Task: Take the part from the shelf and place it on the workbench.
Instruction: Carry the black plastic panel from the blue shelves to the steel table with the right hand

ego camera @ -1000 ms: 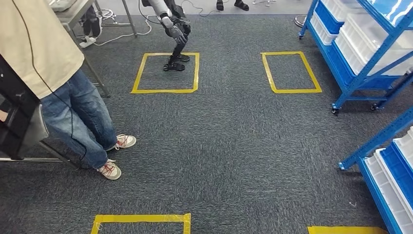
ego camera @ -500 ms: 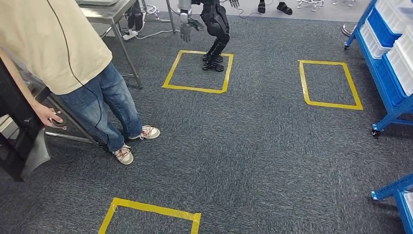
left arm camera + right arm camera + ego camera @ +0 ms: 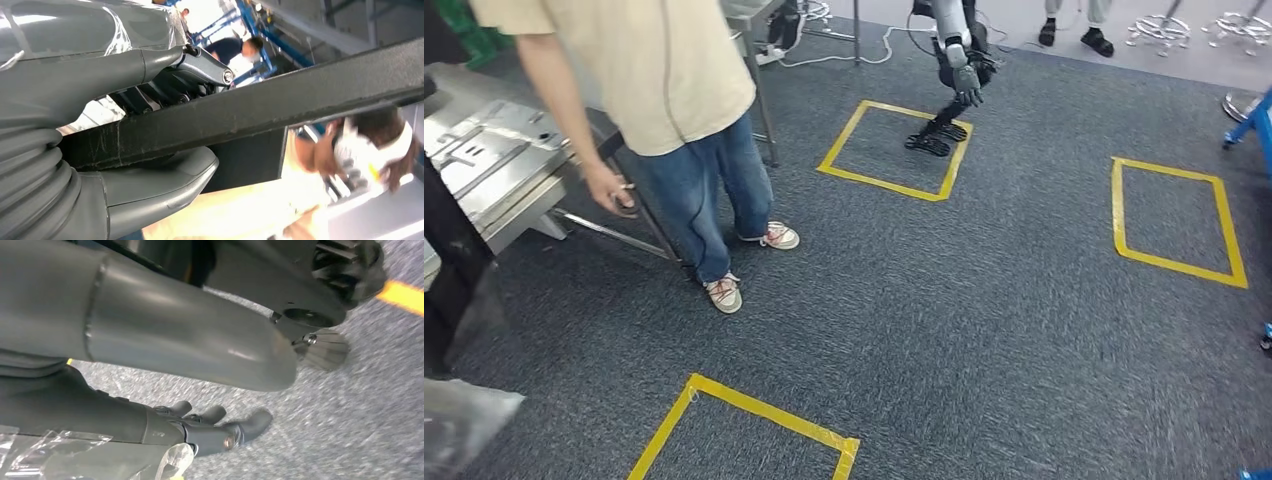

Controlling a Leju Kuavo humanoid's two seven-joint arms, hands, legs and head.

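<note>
My left hand (image 3: pixel 100 70) grips the part (image 3: pixel 260 105), a flat black plate with a scuffed edge, clamped between the thick grey thumb (image 3: pixel 165 182) and the darker fingers (image 3: pixel 195 75). In the head view the same black part (image 3: pixel 446 250) stands along the far left edge. The workbench (image 3: pixel 519 212), a steel table with grey sheet-metal pieces on it, lies at the left, just past the part. My right hand (image 3: pixel 210 432) hangs over the carpet with its fingers stretched out and nothing in them.
A person (image 3: pixel 664 90) in a beige shirt and jeans stands beside the workbench, one hand (image 3: pixel 612 190) lowered. Another robot (image 3: pixel 949 70) stands on a yellow taped square (image 3: pixel 894 150) at the back. A corner of the blue shelf (image 3: pixel 1260 125) shows far right.
The camera has swung left: the blue shelves have slid out at the right, and the workbench has come into view at the left. The black part stays in my left hand.
</note>
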